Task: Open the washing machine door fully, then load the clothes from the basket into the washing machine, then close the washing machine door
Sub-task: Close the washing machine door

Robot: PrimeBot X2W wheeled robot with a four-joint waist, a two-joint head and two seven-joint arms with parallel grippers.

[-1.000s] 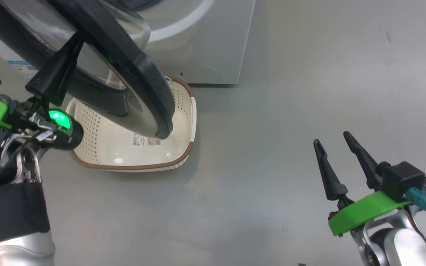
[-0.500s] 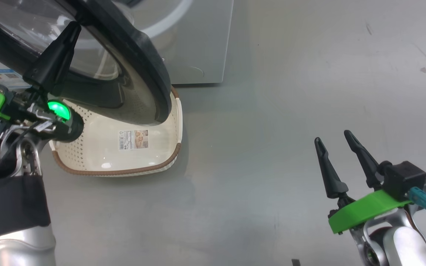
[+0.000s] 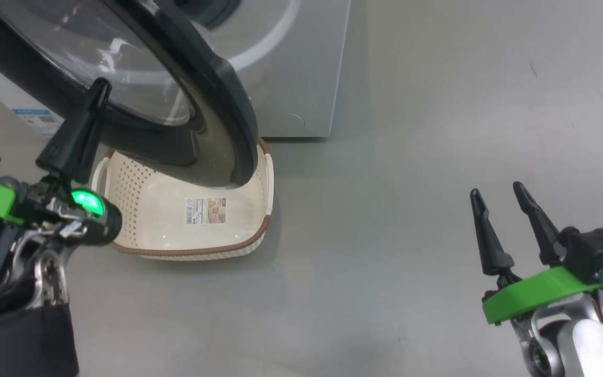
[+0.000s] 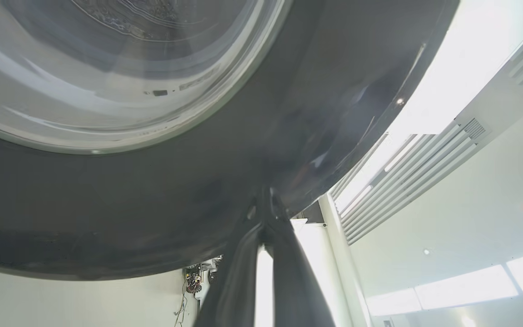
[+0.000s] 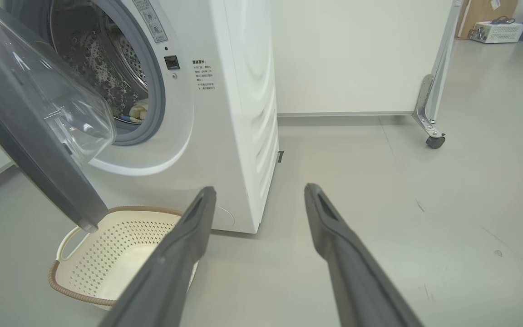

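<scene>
Left pincer (image 3: 101, 91): closed tip to tip, nothing held, raised against door (image 3: 218, 99) black rim. Right pincer (image 3: 496, 191): low, spread apart, empty, pointing up over floor (image 3: 385, 235). Door partly open above basket (image 3: 191, 252); clothes (image 5: 138, 111) inside washer (image 3: 301, 68).

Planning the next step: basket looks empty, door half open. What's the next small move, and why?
Probably push the washing machine door further open with the left pincer, whose tips sit against its black rim. The basket is empty, and cream clothes lie in the drum.
</scene>
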